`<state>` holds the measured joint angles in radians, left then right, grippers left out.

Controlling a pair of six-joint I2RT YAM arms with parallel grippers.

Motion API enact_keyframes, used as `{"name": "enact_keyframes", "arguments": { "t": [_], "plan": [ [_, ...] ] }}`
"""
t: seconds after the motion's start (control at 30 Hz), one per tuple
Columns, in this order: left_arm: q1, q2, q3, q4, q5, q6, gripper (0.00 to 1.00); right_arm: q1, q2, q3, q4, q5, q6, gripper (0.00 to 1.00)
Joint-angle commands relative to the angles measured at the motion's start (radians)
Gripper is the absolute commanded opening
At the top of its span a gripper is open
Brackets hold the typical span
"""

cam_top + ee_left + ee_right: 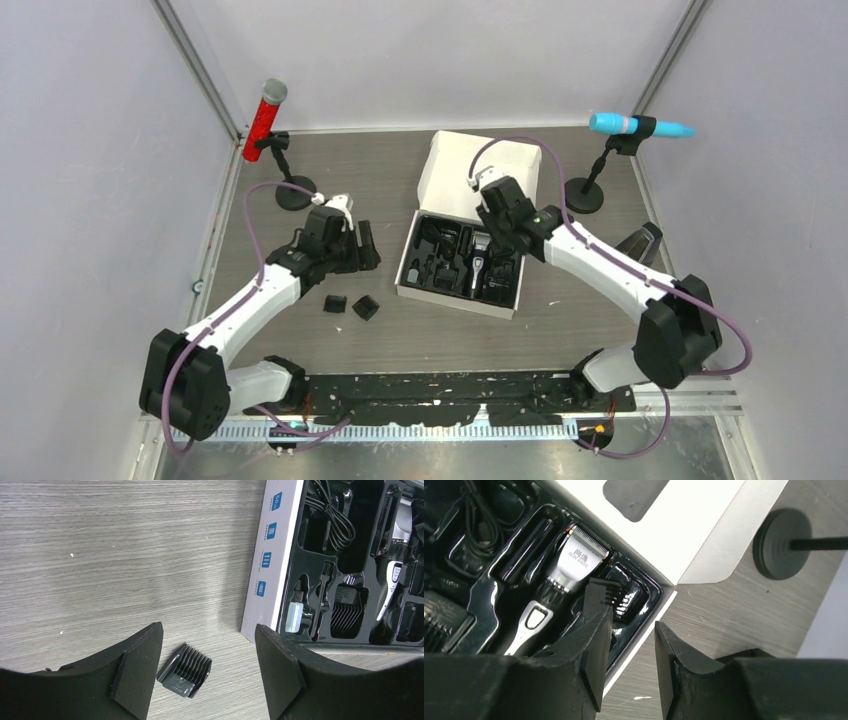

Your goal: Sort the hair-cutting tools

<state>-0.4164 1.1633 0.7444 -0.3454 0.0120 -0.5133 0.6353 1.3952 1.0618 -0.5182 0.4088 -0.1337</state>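
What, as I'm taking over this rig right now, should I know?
Left tool: open, empty, above a comb attachment on the table.
Right tool: open, empty, over the edge of the white box.
Clipper and some tray combs sit in the black tray.
Loose combs lie by the left arm.
Left to do: probably sort those.

red microphone (264, 122): back left | blue microphone (640, 126): back right | white box (450, 180): centre

Grey wood-grain table (125, 555), white cardboard box (270, 570) with little blue icons, glossy black moulded tray (489, 587), silver-and-black clipper (574, 565), matte black plastic comb (184, 670). Red glittery microphone (264, 122) upper left, light-blue microphone (640, 125) upper right.
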Motion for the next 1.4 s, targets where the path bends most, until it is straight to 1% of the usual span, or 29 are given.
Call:
{"name": "enact_keyframes", "arguments": {
  "t": [0.0, 0.17, 0.3, 0.5, 0.8, 1.2, 1.37],
  "plan": [
    [0.007, 0.034, 0.069, -0.022, 0.026, 0.026, 0.70, -0.052, 0.091, 0.114, -0.128, -0.110, 0.177, 0.42],
    [0.007, 0.094, 0.105, -0.035, 0.069, 0.036, 0.69, -0.096, 0.145, 0.141, -0.154, -0.217, 0.222, 0.44],
    [0.005, 0.149, 0.131, -0.031, 0.113, 0.034, 0.67, -0.121, 0.170, 0.158, -0.159, -0.265, 0.242, 0.45],
    [0.001, 0.218, 0.166, -0.029, 0.162, 0.030, 0.64, -0.145, 0.221, 0.182, -0.181, -0.285, 0.244, 0.45],
    [-0.016, 0.291, 0.177, -0.027, 0.198, 0.023, 0.64, -0.160, 0.268, 0.169, -0.170, -0.298, 0.240, 0.48],
    [-0.030, 0.326, 0.173, -0.012, 0.224, 0.003, 0.62, -0.194, 0.291, 0.132, -0.151, -0.311, 0.246, 0.48],
    [-0.032, 0.336, 0.171, -0.003, 0.238, -0.005, 0.62, -0.203, 0.276, 0.111, -0.139, -0.308, 0.264, 0.53]
  ]
}}
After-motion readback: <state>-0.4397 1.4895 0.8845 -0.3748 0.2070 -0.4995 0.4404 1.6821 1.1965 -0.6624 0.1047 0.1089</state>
